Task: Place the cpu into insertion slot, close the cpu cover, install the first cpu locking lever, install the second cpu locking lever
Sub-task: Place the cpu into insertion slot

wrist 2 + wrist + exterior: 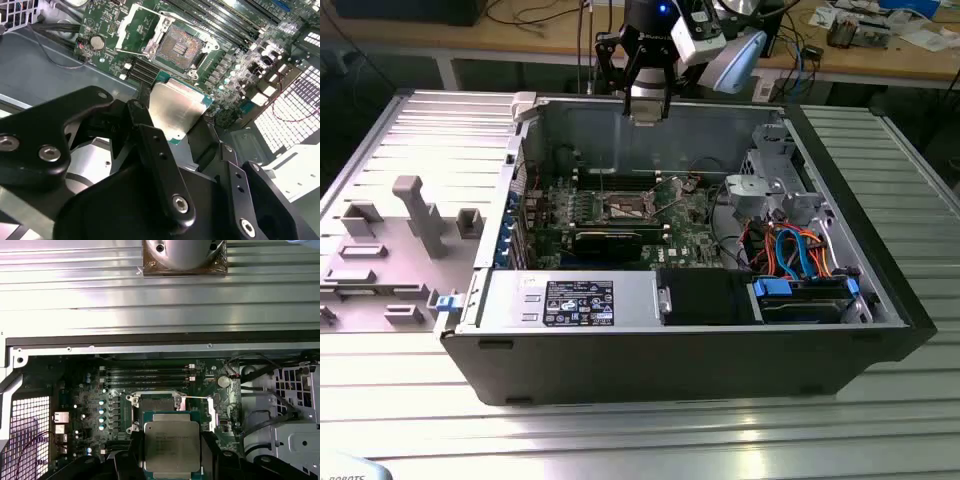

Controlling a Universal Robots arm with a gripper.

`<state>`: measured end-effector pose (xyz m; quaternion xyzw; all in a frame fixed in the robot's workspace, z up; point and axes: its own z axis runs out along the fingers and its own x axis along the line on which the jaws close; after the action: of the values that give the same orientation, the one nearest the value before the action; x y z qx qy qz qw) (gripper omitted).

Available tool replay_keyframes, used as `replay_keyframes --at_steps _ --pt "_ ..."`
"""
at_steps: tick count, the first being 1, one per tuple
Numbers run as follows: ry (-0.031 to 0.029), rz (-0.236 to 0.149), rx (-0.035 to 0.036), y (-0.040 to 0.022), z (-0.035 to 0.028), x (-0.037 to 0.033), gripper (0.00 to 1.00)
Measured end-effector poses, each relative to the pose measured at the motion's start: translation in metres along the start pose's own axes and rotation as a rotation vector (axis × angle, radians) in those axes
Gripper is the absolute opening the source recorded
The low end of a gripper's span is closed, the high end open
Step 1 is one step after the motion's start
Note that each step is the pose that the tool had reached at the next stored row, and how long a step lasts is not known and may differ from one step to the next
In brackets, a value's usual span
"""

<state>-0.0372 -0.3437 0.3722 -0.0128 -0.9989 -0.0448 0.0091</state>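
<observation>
Cpu [172,444] is clamped in the gripper [647,104], well above the open insertion slot [156,403]. I'd square up its edges and lower it flat.

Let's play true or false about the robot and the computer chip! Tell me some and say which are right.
1. The gripper holds the cpu. True.
2. The cpu sits in the slot. False: it is in the gripper above the board, and the slot is bare.
3. The cover is shut over the slot. False: it is swung open beside it.
4. The case is open, so the board shows. True.
</observation>
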Motion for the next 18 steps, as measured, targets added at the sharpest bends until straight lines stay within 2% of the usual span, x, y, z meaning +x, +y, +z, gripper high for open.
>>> replay_keyframes --at_steps 5,11,18 --pt "0.0 0.0 0.0 0.0 0.0 0.0005 0.54" --pt "-0.0023 0.025 -0.0006 -0.0003 0.0005 0.0091 0.54" --pt "-0.0045 0.051 -0.001 -0.0004 0.0011 0.0145 0.54"
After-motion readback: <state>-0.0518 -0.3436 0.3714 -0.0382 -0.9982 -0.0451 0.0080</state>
